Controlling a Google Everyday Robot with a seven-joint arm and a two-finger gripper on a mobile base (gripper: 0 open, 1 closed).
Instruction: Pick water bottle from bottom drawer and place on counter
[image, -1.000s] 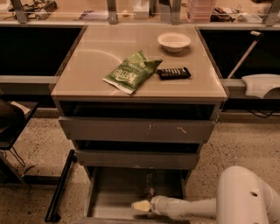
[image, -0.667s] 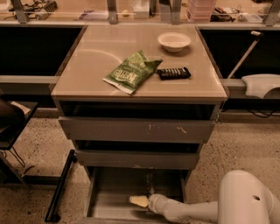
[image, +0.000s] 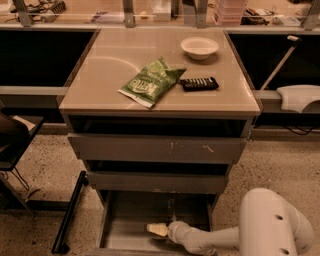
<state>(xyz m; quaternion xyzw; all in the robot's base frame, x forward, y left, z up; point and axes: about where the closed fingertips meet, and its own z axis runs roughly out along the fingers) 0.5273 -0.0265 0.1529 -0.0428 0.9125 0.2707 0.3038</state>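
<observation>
Three drawers down, holding cream-tipped gripper (image: 157, 229) inside wide shallow grey bottom drawer (image: 127, 220) to reach small clear water bottle (image: 173, 214), grip state unreadable.

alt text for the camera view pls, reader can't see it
A white robot arm reaches into the open bottom drawer of a grey cabinet, its gripper down inside the drawer. On the counter above lie a green snack bag, a black wrapped bar and a white bowl.

On the counter (image: 100, 70), bag (image: 150, 83) lies left of wrapped bar; the hand (image: 157, 229) sits in the bottom drawer (image: 130, 215).
</observation>
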